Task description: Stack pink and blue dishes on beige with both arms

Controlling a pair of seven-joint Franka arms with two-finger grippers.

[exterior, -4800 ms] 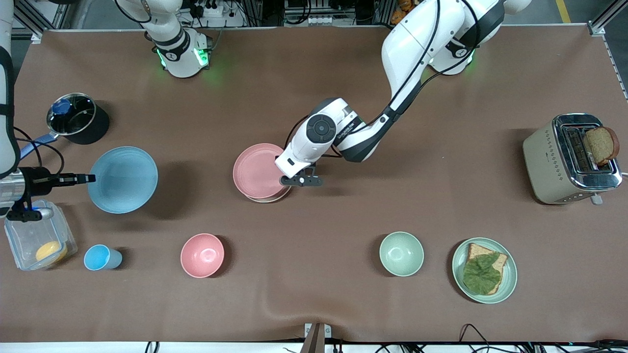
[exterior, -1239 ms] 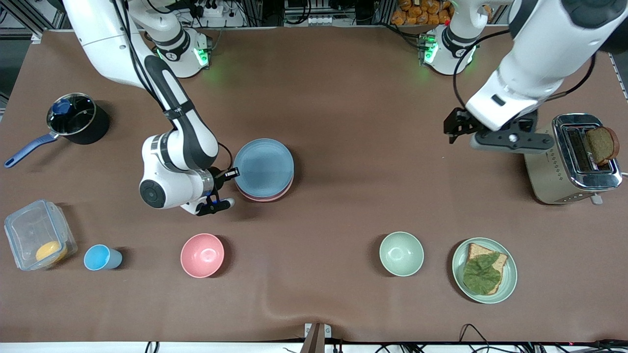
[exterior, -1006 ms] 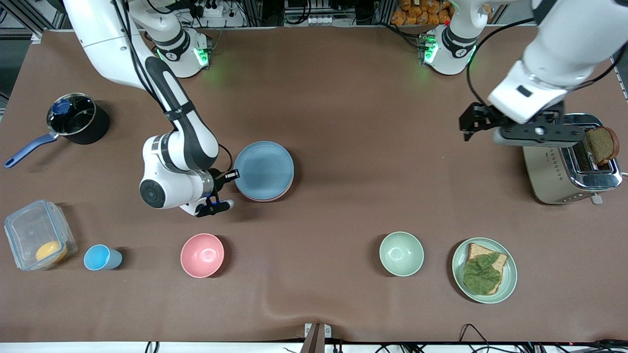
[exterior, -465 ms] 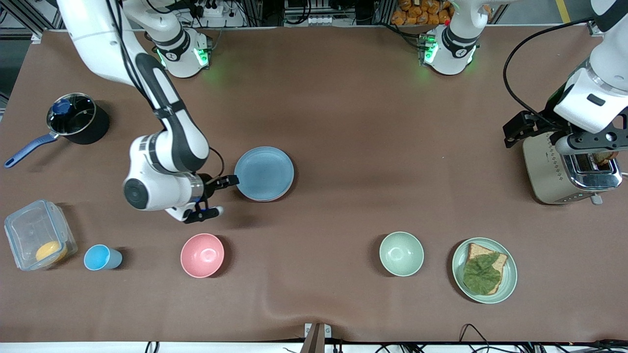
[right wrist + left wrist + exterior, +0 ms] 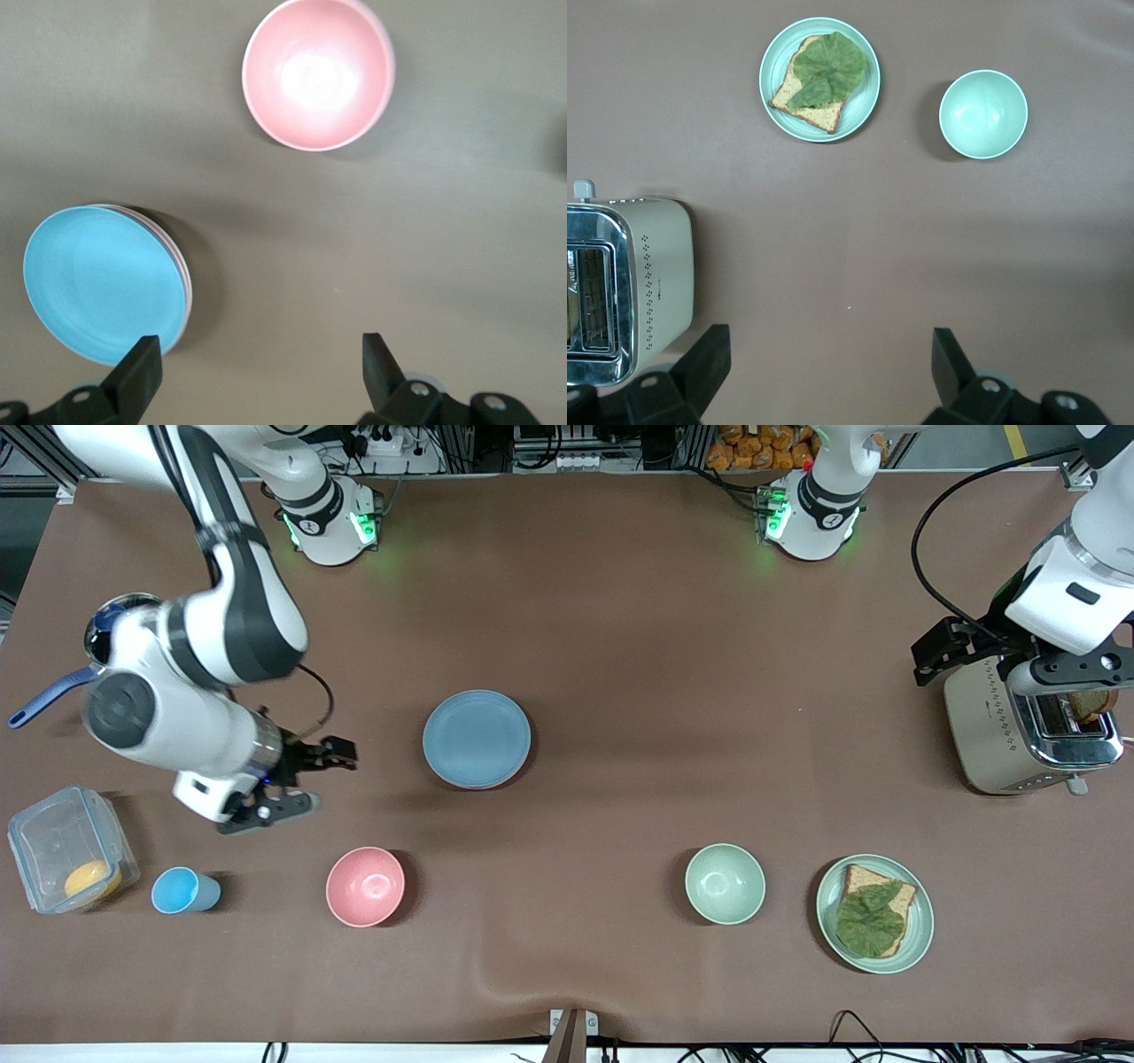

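The light blue plate (image 5: 477,739) lies flat on top of a stack in the middle of the table, also seen as blue plate (image 5: 97,283). Under it only a thin edge of the pink plate (image 5: 185,285) shows. The beige plate is hidden beneath both. My right gripper (image 5: 326,753) is open and holds nothing. It hangs over bare table, apart from the stack, toward the right arm's end. My left gripper (image 5: 943,654) is open too and holds nothing, up in the air beside the toaster (image 5: 1028,722).
A pink bowl (image 5: 365,886), blue cup (image 5: 182,891) and clear container (image 5: 69,861) sit nearer the front camera; a pot (image 5: 111,624) lies under the right arm. A green bowl (image 5: 725,883) and a green plate with bread (image 5: 875,913) sit toward the left arm's end.
My right gripper set the blue plate on the pink one, let go and drew back toward its end of the table. My left arm swung away from the stack to the toaster.
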